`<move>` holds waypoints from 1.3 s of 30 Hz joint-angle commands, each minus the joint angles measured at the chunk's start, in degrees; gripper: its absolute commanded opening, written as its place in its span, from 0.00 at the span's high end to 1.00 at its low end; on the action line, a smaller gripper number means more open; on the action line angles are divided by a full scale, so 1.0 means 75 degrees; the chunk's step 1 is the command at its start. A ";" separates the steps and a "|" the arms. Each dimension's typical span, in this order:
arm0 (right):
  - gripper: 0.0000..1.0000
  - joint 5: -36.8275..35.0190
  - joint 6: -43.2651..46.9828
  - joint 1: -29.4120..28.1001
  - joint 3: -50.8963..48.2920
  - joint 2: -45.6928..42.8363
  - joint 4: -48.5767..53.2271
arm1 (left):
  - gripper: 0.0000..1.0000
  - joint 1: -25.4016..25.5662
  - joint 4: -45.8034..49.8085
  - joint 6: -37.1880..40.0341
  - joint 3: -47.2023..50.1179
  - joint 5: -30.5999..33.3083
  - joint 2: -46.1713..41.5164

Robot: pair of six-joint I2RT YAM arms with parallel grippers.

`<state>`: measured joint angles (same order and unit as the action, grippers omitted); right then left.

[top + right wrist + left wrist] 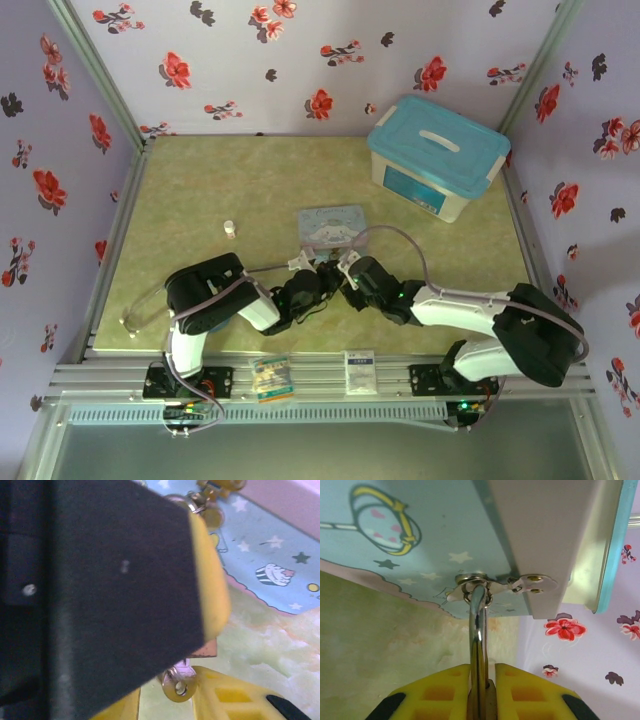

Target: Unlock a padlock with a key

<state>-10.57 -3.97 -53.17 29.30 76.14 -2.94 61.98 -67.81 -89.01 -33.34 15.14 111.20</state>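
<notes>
The padlock is a small brass block, and my left gripper is shut on it between yellow pads. Its silver shackle runs up through the hasp of the light-blue cartoon tin. In the right wrist view the left finger is a big dark blur, with a corner of the padlock below it. The key hangs under that corner, its ringed head touching one yellow finger of my right gripper. A gap shows on the head's other side. Both grippers meet at the tin's front edge.
A white storage box with a teal lid stands at the back right. A small white cylinder stands left of the tin. Two small cards lie on the front rail. Floral walls close in three sides.
</notes>
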 commanded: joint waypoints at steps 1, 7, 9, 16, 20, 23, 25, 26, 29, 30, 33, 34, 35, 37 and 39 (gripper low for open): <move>0.65 -0.0164 0.0411 -0.0142 0.0067 0.0024 -0.0208 | 1.00 0.0051 -0.0483 0.0270 -0.0040 -0.0067 -0.0394; 0.70 -0.0647 0.0574 -0.0174 0.0043 0.0125 -0.0473 | 1.00 0.0055 -0.0522 0.0243 -0.0084 -0.0131 -0.0383; 0.77 -0.0869 0.0697 -0.0213 0.0141 0.0286 -0.0552 | 1.00 0.0068 -0.0504 0.0275 -0.0091 -0.0143 -0.0389; 0.87 -0.0727 0.0530 -0.0230 0.0202 0.0589 -0.0902 | 1.00 0.0092 -0.0592 0.0219 -0.0034 -0.0146 -0.0368; 0.89 -0.0397 0.0087 -0.0179 -0.0036 0.0347 -0.1091 | 1.00 0.0087 -0.0624 0.0217 0.0071 -0.0158 -0.0372; 0.90 0.0416 -0.0324 0.0139 -0.0268 0.0110 -0.1337 | 0.99 0.0104 -0.0680 0.0165 0.0146 -0.0176 -0.0331; 0.92 0.1192 -0.0813 0.0586 -0.0340 0.0090 -0.1460 | 0.99 0.0104 -0.0700 0.0089 0.0175 -0.0178 -0.0289; 0.92 0.1478 -0.1018 0.0770 -0.0445 0.0099 -0.1645 | 0.99 0.0104 -0.0700 0.0085 0.0179 -0.0178 -0.0278; 0.93 0.2204 -0.1461 0.1217 -0.0643 0.0104 -0.1942 | 0.98 0.0087 -0.0747 0.0044 0.0201 -0.0193 -0.0241; 0.93 0.2429 -0.1605 0.1328 -0.0665 0.0089 -0.1998 | 0.96 0.0086 -0.0744 0.0044 0.0229 -0.0197 -0.0235; 0.94 0.2997 -0.2080 0.1516 -0.0867 0.0098 -0.2406 | 0.92 0.0045 -0.0749 0.0080 0.0292 -0.0182 -0.0233; 0.94 0.3128 -0.2259 0.1587 -0.0946 0.0130 -0.2558 | 0.89 0.0034 -0.0735 0.0101 0.0335 -0.0164 -0.0246; 0.95 0.3226 -0.2456 0.1650 -0.1025 0.0183 -0.2720 | 0.86 0.0018 -0.0743 0.0123 0.0387 -0.0137 -0.0257; 0.96 0.3575 -0.2930 0.1841 -0.1277 0.0309 -0.3265 | 0.76 0.0010 -0.0669 0.0278 0.0501 -0.0034 -0.0357; 0.96 0.3919 -0.3377 0.2042 -0.1438 0.0468 -0.3717 | 0.70 0.0002 -0.0556 0.0388 0.0631 0.0106 -0.0475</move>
<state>15.99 -21.43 -40.42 20.32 78.06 -23.64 62.00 -69.67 -88.14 -30.13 14.46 110.24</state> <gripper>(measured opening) 0.095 0.283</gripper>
